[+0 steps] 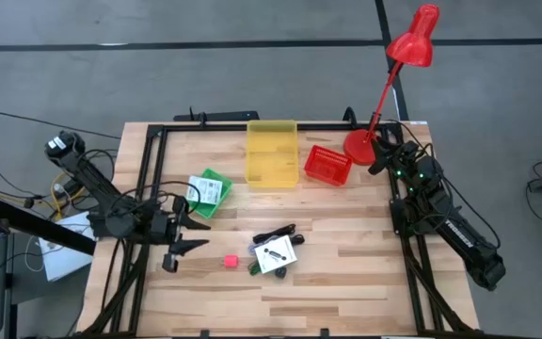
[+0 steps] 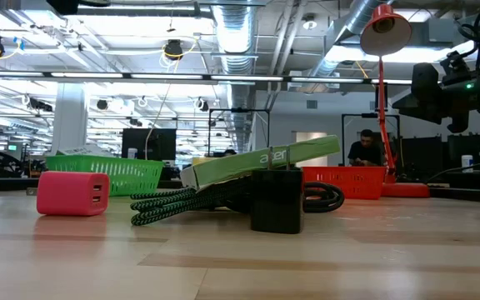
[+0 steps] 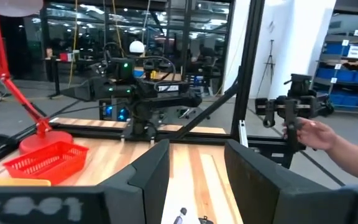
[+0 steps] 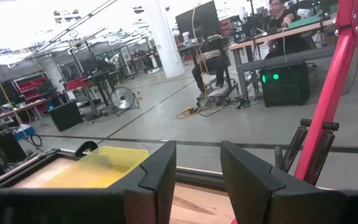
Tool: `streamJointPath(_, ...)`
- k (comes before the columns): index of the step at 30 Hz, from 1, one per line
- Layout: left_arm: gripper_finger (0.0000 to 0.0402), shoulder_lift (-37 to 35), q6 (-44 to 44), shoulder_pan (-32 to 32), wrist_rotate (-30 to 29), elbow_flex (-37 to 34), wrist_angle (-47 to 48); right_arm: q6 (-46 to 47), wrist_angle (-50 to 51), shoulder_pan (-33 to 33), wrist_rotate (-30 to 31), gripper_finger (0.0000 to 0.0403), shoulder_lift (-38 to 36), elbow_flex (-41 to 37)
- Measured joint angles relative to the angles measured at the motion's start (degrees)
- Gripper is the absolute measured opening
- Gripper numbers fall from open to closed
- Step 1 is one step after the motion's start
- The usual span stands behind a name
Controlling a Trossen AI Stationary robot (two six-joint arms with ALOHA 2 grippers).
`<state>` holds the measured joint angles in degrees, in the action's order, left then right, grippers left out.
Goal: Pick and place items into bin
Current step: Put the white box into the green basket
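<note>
My left gripper hovers open over the table's left part, pointing at the items, and touches nothing. A tiny pink cube sits just to its right. Beyond it, a black cable bundle lies on the wood with a flat white packet leaning tilted on it. A tiny black cube stands in front of them. Another white packet lies on a small green basket. My right gripper waits open at the far right corner.
A yellow bin and a small red basket stand at the far edge. A red desk lamp stands beside my right gripper. A person's hand shows beyond the table. Bare wood lies along the near edge.
</note>
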<state>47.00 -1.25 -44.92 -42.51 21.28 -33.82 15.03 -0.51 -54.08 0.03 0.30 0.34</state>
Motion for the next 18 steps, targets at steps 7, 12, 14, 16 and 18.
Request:
streamJointPath(7,0.0146,1.7,-2.0,1.7,-0.1,0.0,0.0,1.3,-2.3,0.0,0.0,0.0121,0.0,0.0)
streamJointPath(12,0.0146,3.7,-2.7,2.6,-0.2,0.0,0.1,7.9,-4.7,0.0,0.0,0.0121,0.0,0.0)
streamJointPath(14,0.0146,4.8,-2.8,3.2,-0.2,0.0,0.1,7.7,-6.4,0.0,0.1,0.0121,0.0,0.0)
streamJointPath(16,0.0146,5.8,-2.8,3.8,-0.2,0.0,0.1,7.2,-7.7,0.0,0.2,0.0121,0.0,0.0)
streamJointPath(18,0.0146,6.7,-2.9,4.5,-0.2,0.0,0.1,7.7,-8.9,0.0,0.2,0.0121,0.0,0.0)
